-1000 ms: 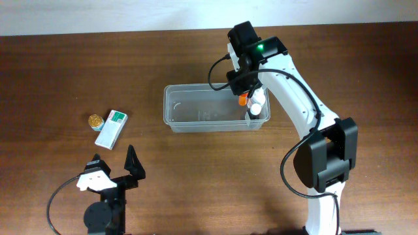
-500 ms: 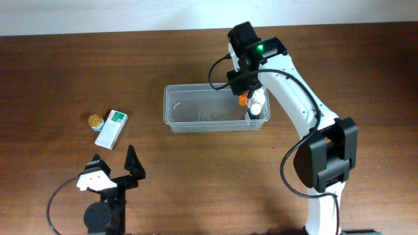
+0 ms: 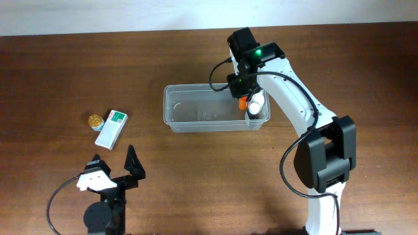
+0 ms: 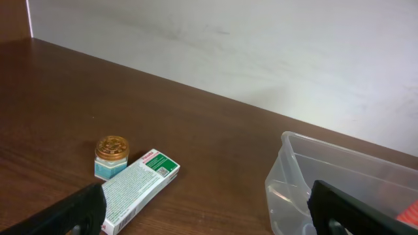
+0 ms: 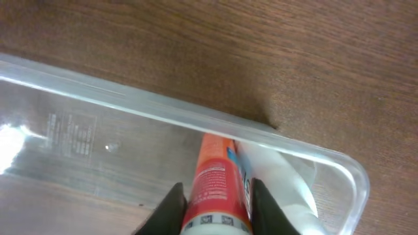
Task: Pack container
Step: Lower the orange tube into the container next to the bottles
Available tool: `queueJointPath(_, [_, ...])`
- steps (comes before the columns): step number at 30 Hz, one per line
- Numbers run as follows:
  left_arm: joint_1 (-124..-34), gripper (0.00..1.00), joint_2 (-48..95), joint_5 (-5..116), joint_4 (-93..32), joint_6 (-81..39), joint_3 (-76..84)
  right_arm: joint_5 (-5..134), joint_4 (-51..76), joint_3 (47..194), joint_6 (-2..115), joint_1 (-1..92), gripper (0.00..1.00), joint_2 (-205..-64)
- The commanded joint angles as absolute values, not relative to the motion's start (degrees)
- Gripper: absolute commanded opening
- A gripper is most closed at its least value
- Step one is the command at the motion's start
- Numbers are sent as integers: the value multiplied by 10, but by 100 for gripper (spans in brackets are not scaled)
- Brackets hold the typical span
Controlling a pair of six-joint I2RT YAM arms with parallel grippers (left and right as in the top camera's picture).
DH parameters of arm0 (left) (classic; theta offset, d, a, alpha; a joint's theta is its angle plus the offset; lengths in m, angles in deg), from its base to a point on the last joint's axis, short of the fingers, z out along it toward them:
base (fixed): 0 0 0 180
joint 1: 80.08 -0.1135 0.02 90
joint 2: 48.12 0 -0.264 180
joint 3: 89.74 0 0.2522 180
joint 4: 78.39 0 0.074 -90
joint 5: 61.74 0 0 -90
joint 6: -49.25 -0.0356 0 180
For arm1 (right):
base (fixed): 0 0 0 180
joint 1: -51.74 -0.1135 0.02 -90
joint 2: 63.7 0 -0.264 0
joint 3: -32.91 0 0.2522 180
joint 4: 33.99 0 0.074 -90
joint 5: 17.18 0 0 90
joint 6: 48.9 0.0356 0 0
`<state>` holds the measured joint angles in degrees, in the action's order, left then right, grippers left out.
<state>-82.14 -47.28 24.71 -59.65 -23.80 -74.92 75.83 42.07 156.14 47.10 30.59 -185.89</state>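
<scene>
Right gripper (image 5: 217,196) setting an orange tube (image 5: 212,171) down inside the container's (image 3: 171,108) right end.
The container lies open side up, its long axis running left to right across the table (image 3: 65,65). Over the last second the right arm has only eased down a little at the container's right end, so the tube now looks settled on the floor and ready to be let go. The fingers lie against both flanks of the tube, by the look of it a pinch. The tube points lengthwise at the container's long wall, just beside a white bottle (image 5: 277,179). The left gripper (image 3: 114,160) waits spread wide, well apart from the container, as are the white-and-green box (image 3: 111,128) and small gold-lidded jar (image 3: 96,120), both unpacked.
</scene>
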Motion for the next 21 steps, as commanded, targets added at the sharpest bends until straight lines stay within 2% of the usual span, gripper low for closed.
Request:
queueJointPath(1, [-825,99,-478,253,-598,-243,-753,766,417,1546,476,305,28,-1860])
queueJointPath(5, [-825,99,-478,253,-598,-243,-753,766,413,1546,476,305,37,-1860])
queueJointPath(12, [-825,99,-478,253,-598,-243,-753,765,412,1546,476,314,39,-1860])
queueJointPath(21, [-825,99,-478,253,-598,-243,-753,765,424,1576,476,324,47,-1859])
